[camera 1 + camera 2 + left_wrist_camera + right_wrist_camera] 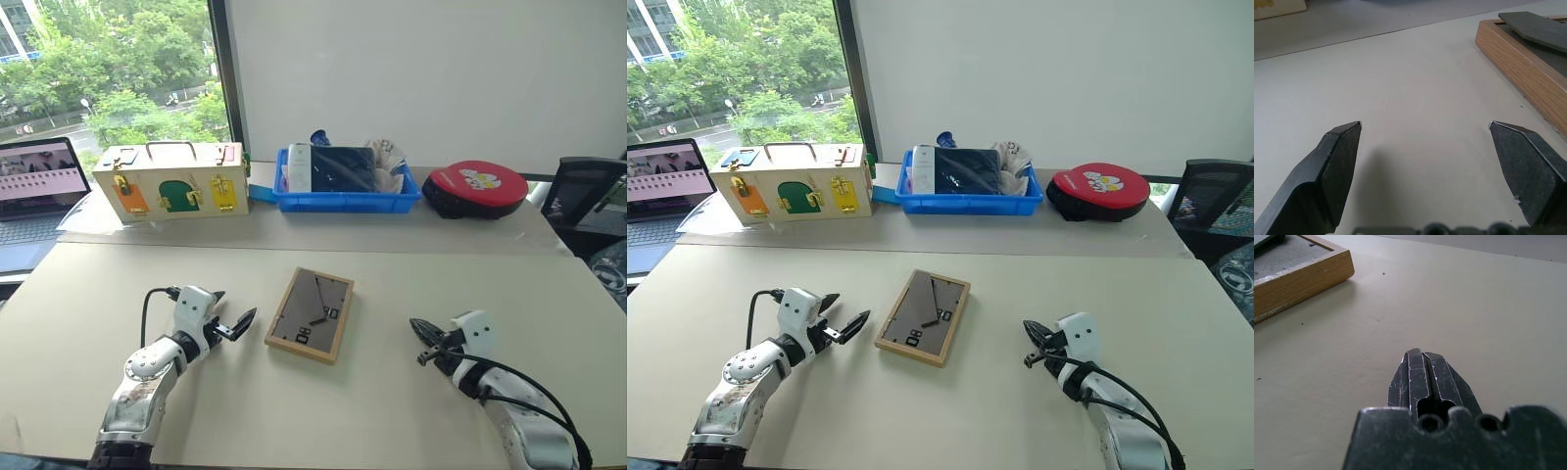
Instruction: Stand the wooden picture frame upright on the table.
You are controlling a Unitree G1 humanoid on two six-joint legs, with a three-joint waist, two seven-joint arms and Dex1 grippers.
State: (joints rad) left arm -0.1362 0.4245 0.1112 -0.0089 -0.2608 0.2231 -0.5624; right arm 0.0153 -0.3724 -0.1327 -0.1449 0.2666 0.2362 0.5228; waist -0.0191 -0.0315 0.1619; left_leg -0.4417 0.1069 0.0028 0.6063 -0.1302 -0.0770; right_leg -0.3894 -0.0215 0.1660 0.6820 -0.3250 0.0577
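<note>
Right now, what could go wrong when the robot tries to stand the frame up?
The frame lies flat, back up, on the table, so fingers may slide it instead of lifting an edge. The right gripper is shut and cannot grasp yet. The stand looks only partly open; left so, the frame may topple.

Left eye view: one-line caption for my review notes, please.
Wooden picture frame lies back-up on the table between the open left gripper and the shut right gripper, neither touching it.
</note>
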